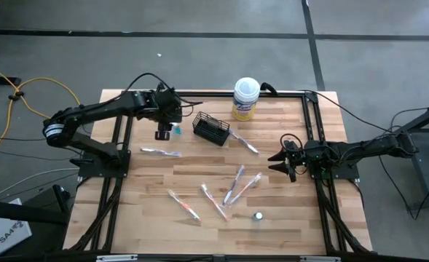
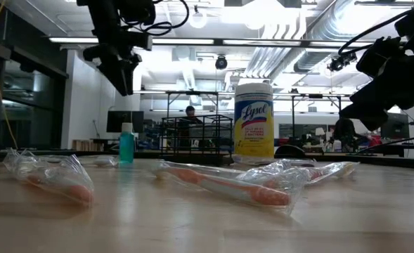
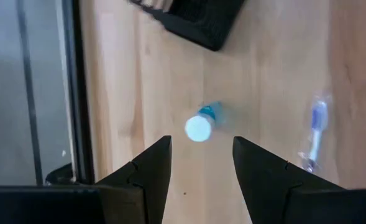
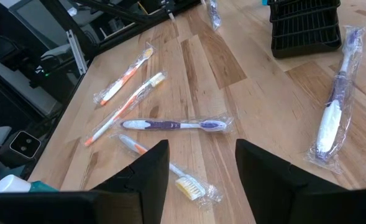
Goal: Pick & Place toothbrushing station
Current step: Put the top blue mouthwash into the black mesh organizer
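The left tool (image 1: 163, 132) hangs directly over a small teal tube (image 3: 201, 124) that stands upright on the table (image 1: 272, 218), just beside the black wire-mesh basket (image 1: 212, 129). Its fingers are spread, well above the tube's white cap, and pinch nothing.

The tube is the risk, I think. It is narrow and stands on a small base, so a descent slightly off centre could let one finger (image 3: 148, 171) clip the cap and topple the tube, which might then roll toward the basket or the table's frame. Closing too high on the cap could also squirt it out of the pinch.

The right tool (image 1: 283, 161) waits well away from the basket, toward the right side of the table, with its fingers spread and empty. Wrapped toothbrushes (image 1: 236, 185) lie scattered between it and the basket; their slick wrappers may slip or crumple under a grip. A second tube (image 1: 258, 216) sits beyond them, farther from the basket.
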Available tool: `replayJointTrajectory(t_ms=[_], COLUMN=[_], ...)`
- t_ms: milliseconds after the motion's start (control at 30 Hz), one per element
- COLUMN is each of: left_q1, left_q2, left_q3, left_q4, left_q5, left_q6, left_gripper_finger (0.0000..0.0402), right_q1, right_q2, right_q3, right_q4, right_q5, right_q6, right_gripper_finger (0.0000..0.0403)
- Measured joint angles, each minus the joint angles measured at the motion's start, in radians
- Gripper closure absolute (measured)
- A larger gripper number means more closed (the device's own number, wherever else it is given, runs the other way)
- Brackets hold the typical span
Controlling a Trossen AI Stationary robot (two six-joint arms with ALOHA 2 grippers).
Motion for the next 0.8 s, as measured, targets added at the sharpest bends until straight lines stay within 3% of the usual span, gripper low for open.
replayJointTrajectory(t_ms=[200, 400, 600, 800], left_q1=[0.003, 0.073, 0.213, 0.235], left_q2=[-0.001, -0.001, 0.016, 0.057], left_q3=[0.0, 0.0, 0.0, 0.0], left_q4=[0.002, 0.003, 0.003, 0.003], left_q5=[0.017, 0.062, 0.219, 0.245], left_q6=[0.16, 0.129, 0.179, 0.22], left_gripper_finger=[0.0238, 0.0238, 0.0238, 0.0238], right_q1=[0.0, 0.0, 0.0, 0.0], right_q2=[0.0, 0.0, 0.0, 0.0], right_q3=[0.0, 0.0, 0.0, 0.0], right_q4=[0.0, 0.0, 0.0, 0.0], right_q5=[0.0, 0.0, 0.0, 0.0], right_q6=[0.0, 0.0, 0.0, 0.0], right_gripper_finger=[0.0227, 0.0227, 0.0227, 0.0227])
